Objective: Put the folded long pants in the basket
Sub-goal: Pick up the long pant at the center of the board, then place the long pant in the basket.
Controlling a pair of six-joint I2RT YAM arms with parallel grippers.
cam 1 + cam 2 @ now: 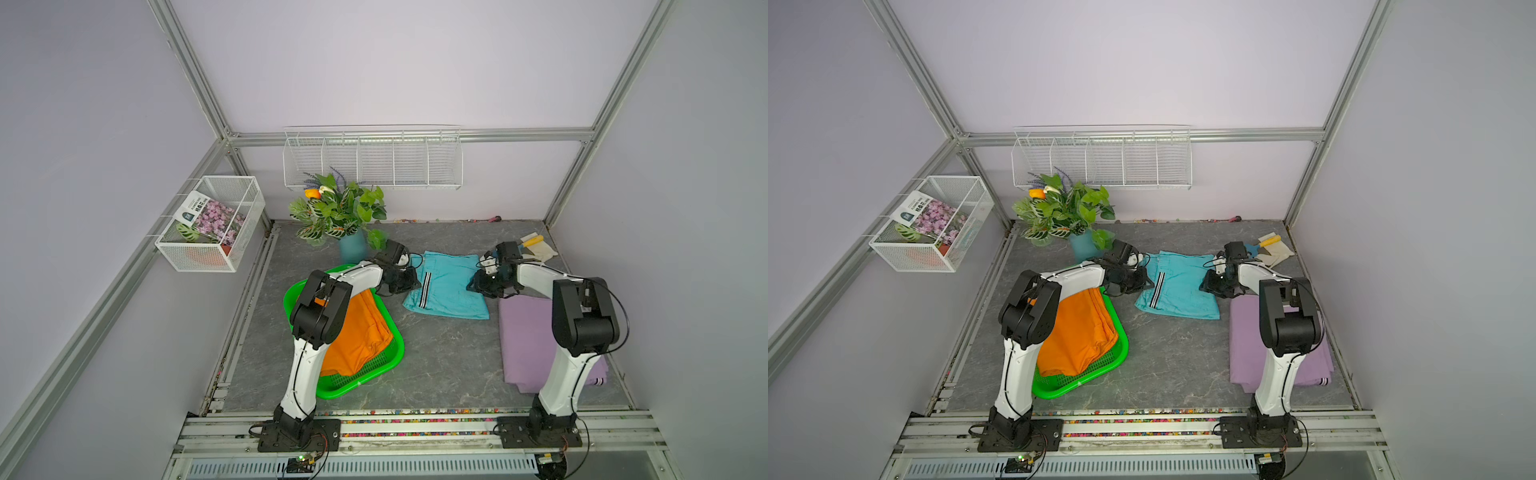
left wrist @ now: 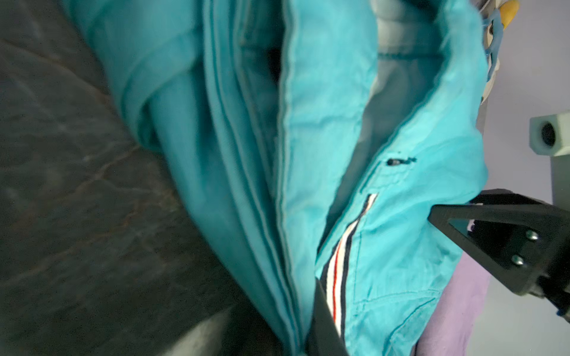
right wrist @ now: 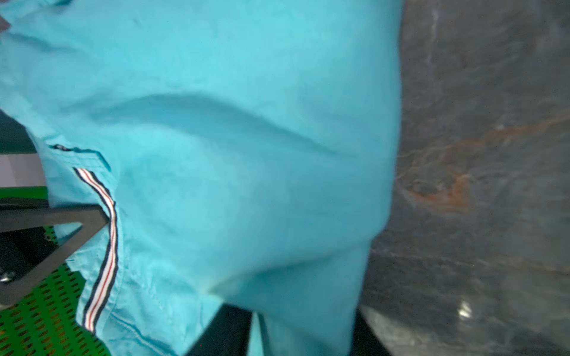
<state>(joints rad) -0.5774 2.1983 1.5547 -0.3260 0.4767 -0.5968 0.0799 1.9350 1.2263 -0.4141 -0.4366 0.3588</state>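
While the orange pants (image 1: 361, 332) already lie in the basket (image 1: 390, 363), the teal pants (image 1: 451, 286) sit on the table just beside the basket's far corner, and the lavender pants (image 1: 528, 340) lie well apart from the basket. The step in hand, I judge, is gripping the teal pair at both ends. The left gripper (image 1: 413, 284) is clamped on the edge nearer the basket. The right gripper (image 1: 473, 286) straddles a fold at the edge away from it (whether it pinches yet, I cannot tell). The next move calls for a firm grip, then an even lift over the basket's rim.
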